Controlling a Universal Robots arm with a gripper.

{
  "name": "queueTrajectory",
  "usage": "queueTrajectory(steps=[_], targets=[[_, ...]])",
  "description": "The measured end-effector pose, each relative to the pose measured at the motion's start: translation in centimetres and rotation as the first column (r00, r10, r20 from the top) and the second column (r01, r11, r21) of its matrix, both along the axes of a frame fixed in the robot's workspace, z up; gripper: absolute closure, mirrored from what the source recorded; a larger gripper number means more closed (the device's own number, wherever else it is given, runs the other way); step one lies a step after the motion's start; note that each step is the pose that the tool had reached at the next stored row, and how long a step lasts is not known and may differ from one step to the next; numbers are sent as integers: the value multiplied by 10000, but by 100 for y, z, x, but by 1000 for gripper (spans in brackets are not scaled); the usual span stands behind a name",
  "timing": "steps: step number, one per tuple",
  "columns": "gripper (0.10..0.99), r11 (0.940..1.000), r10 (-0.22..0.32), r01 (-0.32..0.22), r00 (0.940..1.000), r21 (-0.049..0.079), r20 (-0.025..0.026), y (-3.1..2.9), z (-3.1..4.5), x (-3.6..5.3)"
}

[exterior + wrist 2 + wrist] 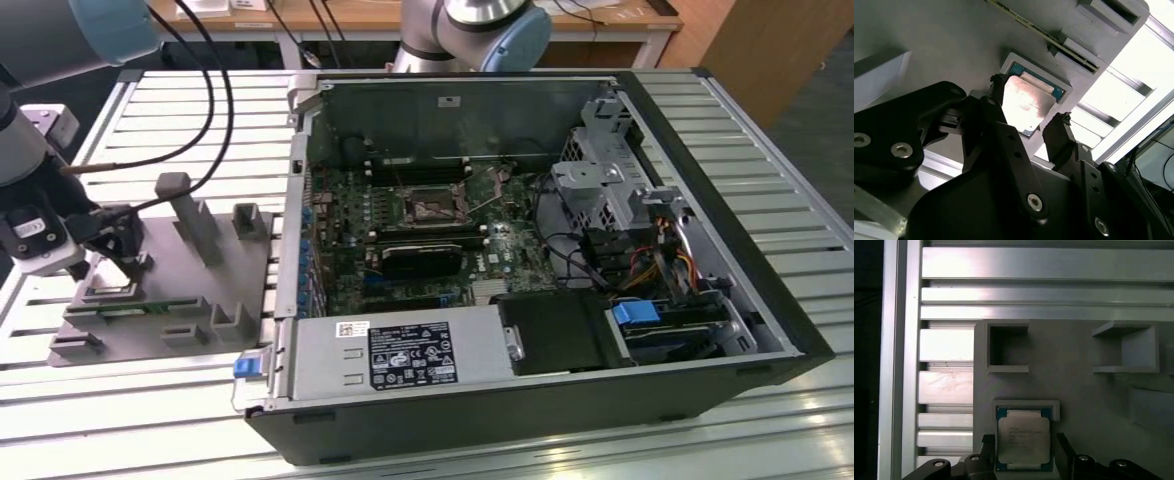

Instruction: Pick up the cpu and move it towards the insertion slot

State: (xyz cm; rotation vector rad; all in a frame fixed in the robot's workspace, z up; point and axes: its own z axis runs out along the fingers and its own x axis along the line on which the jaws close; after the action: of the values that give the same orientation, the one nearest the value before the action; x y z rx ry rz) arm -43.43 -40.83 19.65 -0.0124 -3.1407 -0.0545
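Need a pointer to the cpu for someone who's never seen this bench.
On the slatted table, a grey fixture plate lies at the exterior view's left of the PC case. The cpu lies flat in its square recess, straddled by the open gripper: the only silvery square chip there.

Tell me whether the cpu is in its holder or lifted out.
In: the cpu lies flat in a recess of the grey fixture, the hand open either side of it.

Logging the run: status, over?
Open gripper straddling the cpu. The cpu flat in grey holder, not lifted. The insertion slot bare, inside the case.
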Motion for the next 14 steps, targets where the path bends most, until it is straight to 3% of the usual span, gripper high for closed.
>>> queueTrajectory(steps=[4,8,14], targets=[[498,10000,0,0,10000,20,5,1,-23,-3],[498,9998,-2,1,10000,197,31,2,-33,-10],[498,9998,-1,0,10000,209,44,1,-77,-21]])
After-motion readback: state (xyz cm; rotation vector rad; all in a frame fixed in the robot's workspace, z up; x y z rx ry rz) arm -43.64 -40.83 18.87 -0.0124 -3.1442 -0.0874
